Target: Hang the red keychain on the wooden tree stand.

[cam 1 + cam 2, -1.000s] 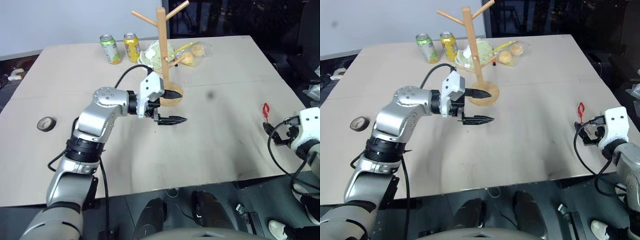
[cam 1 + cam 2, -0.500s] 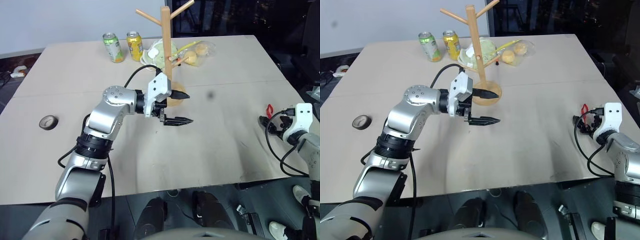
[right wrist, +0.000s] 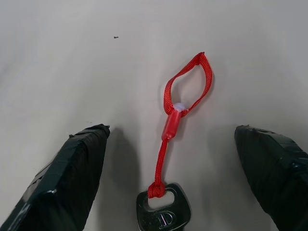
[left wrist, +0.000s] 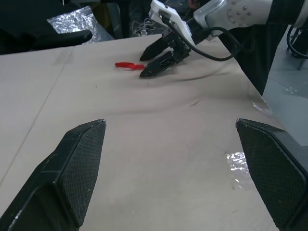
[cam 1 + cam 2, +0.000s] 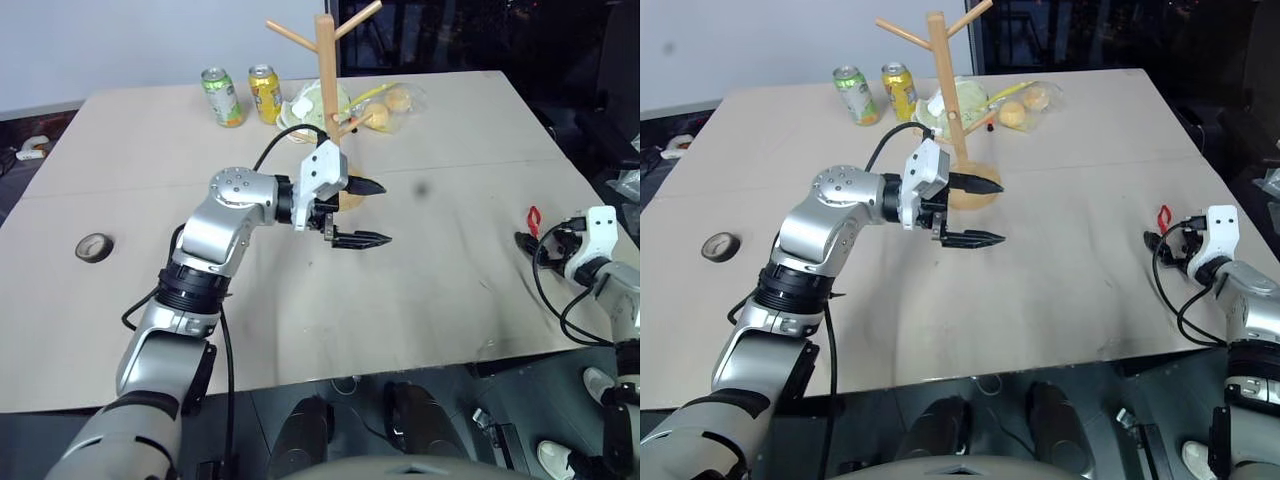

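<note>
While the left gripper (image 5: 368, 212) hangs spread wide before the wooden tree stand (image 5: 326, 70), the head view puts the red keychain (image 5: 532, 219) flat near the table's (image 5: 450, 130) right edge. Right wrist view: right gripper (image 3: 183, 163) straddles it wide, lengthwise between the fingers, loop pointing away.

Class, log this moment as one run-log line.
right gripper: open, astride red keychain | left gripper: open, empty, by wooden tree stand | hang: pending

Head stereo pair looking forward and down over the table (image 5: 450, 300), left wrist view facing low across the tabletop toward the right gripper (image 4: 154, 60), right wrist view close above the red keychain (image 3: 180, 108), keychain common to all views
</note>
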Robot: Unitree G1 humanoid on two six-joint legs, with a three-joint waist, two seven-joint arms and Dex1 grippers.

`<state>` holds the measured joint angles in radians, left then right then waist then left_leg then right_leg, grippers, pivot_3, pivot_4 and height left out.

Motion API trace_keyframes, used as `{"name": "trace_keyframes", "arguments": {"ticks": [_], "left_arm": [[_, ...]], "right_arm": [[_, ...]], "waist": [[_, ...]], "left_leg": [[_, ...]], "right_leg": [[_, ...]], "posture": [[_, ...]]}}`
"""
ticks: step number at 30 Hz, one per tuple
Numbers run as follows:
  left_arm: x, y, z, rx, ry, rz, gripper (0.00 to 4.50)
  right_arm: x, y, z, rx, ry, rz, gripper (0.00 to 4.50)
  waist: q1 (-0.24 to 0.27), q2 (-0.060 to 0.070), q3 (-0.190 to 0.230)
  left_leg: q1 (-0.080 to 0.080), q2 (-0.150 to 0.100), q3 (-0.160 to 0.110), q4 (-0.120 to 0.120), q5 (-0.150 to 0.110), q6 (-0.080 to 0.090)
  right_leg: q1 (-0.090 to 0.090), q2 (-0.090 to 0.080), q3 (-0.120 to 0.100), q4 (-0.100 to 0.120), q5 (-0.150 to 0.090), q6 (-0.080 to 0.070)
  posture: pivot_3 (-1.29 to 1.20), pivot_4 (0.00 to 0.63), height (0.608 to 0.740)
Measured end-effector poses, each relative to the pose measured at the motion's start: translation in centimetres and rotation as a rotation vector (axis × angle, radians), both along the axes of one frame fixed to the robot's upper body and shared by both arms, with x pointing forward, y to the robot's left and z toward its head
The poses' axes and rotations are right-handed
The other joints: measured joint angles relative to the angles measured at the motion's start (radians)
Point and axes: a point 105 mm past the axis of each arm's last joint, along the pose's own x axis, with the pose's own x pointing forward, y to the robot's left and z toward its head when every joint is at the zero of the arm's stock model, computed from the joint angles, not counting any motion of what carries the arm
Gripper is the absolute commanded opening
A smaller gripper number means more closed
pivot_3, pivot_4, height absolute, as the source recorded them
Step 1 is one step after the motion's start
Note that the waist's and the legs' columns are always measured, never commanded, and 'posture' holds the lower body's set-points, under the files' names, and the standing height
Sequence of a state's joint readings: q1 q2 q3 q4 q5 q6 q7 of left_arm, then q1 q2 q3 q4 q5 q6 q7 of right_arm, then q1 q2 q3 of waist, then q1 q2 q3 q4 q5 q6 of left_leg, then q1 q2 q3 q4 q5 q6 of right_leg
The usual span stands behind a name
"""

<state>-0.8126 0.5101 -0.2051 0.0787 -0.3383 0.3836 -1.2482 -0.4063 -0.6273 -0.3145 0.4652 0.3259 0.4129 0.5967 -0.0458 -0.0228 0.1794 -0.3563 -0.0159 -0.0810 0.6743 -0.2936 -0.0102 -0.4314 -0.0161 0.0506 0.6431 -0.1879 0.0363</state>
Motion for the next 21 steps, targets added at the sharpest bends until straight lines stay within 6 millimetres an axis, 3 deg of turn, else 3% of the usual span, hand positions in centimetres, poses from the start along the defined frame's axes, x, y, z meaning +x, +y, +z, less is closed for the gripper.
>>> {"name": "trace_keyframes", "arguments": {"ticks": [3, 9, 10, 21], "left_arm": [[0.0, 0.0, 0.0, -0.001, 0.001, -0.002, 4.5], [0.0, 0.0, 0.0, 0.001, 0.001, -0.002, 4.5], [0.0, 0.0, 0.0, 0.001, 0.001, -0.003, 4.5], [-0.3, 0.0, 0.0, 0.011, 0.002, -0.007, 4.5]], "right_arm": [[0.2, -0.4, 0.0, 0.013, 0.005, -0.003, 3.25], [0.4, 0.1, -0.1, -0.007, 0.011, 0.037, 0.27], [0.4, 0.2, -0.1, -0.008, 0.011, 0.045, 0.07], [0.6, 0.8, -0.1, -0.06, -0.011, 0.087, 0.07]], "waist": [[-0.001, 0.0, 0.0], [-0.007, 0.0, 0.0], [-0.008, 0.0, 0.0], [-0.016, 0.0, 0.0]], "left_leg": [[0.002, 0.0, 0.002, 0.0, 0.0, 0.0], [0.002, 0.002, 0.002, -0.001, 0.0, 0.0], [0.002, 0.001, 0.002, -0.001, 0.0, 0.0], [0.003, 0.001, 0.003, -0.001, 0.0, 0.0]], "right_leg": [[0.001, 0.001, 0.002, 0.0, 0.0, 0.002], [0.001, 0.002, 0.003, 0.0, 0.0, 0.002], [0.001, 0.002, 0.003, 0.0, 0.0, 0.001], [0.001, 0.002, 0.003, 0.0, 0.0, 0.002]], "posture": [[0.0, 0.15, 0.74], [0.0, 0.15, 0.74], [0.0, 0.15, 0.74], [0.0, 0.15, 0.74]]}}
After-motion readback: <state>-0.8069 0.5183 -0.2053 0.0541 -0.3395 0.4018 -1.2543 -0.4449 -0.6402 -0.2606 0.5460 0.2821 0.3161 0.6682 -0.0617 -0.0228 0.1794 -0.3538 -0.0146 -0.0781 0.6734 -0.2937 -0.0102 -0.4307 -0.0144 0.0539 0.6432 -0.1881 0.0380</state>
